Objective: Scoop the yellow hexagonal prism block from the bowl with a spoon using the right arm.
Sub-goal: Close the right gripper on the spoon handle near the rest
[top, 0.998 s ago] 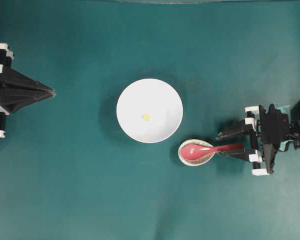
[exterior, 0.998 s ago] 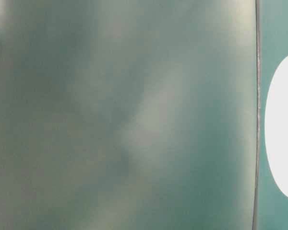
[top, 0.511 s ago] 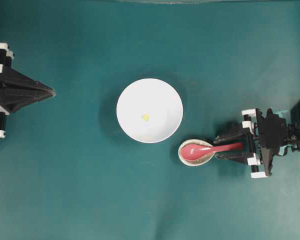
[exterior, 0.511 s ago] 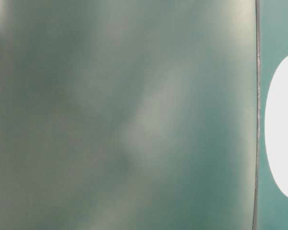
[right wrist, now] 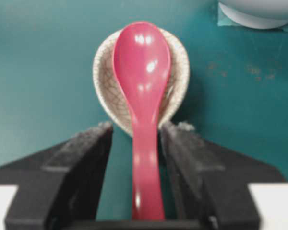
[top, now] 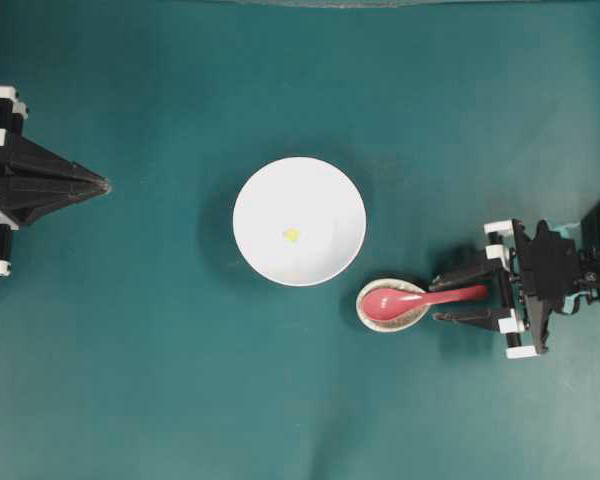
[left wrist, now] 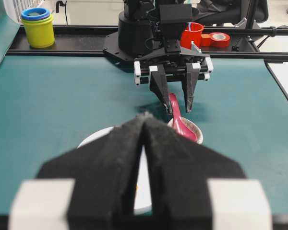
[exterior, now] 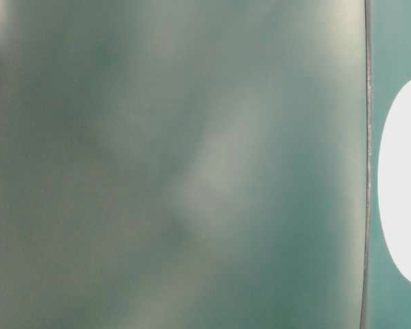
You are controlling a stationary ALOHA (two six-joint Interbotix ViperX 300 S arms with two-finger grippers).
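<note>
Pink-red glossy ceramic spoon [right wrist: 143, 96] handle between wide-open, empty right gripper [right wrist: 134, 143] fingers; centre, close squarely, lift level.

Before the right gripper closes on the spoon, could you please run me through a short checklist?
1. Right gripper open: ok.
2. Spoon handle between the fingers, a gap either side: ok.
3. Scoop resting in the spoon rest: ok.
4. Yellow block in the bowl: ok.
5. Left gripper shut, away from the bowl: ok.
6. Finger height relative to the handle: cannot tell.
</note>
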